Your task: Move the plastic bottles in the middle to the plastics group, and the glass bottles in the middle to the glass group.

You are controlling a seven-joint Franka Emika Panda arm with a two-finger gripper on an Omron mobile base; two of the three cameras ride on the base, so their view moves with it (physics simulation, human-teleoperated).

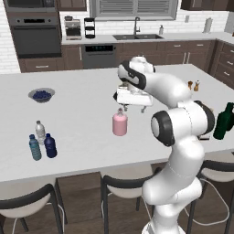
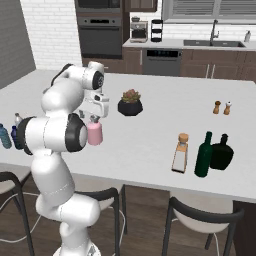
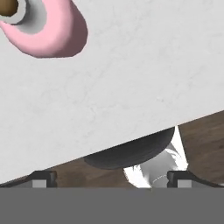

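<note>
A squat pale-pink bottle (image 1: pixel 119 124) (image 2: pixel 94 133) stands upright mid-counter. My gripper (image 1: pixel 133 109) (image 2: pixel 98 116) hovers open just above it and a little off to one side, holding nothing. From the hand view the pink bottle (image 3: pixel 48 30) lies at the top left, outside the fingertips (image 3: pixel 43 177). The square clear bottle with a cork top (image 2: pixel 180 153) stands near the front edge beside the tall dark green bottle (image 2: pixel 203 155) (image 1: pixel 224 121). At the left, the navy bottle (image 1: pixel 50 146) stands next to the teal bottle (image 1: pixel 34 147) and the clear white-capped bottle (image 1: pixel 40 131).
A dark squat bottle (image 2: pixel 221 152) stands right of the green one. A potted plant (image 2: pixel 130 102), salt and pepper shakers (image 2: pixel 222 107) and a bowl of blue fruit (image 1: pixel 41 95) sit further back. Stools (image 1: pixel 123 183) line the counter's near edge (image 1: pixel 68 171).
</note>
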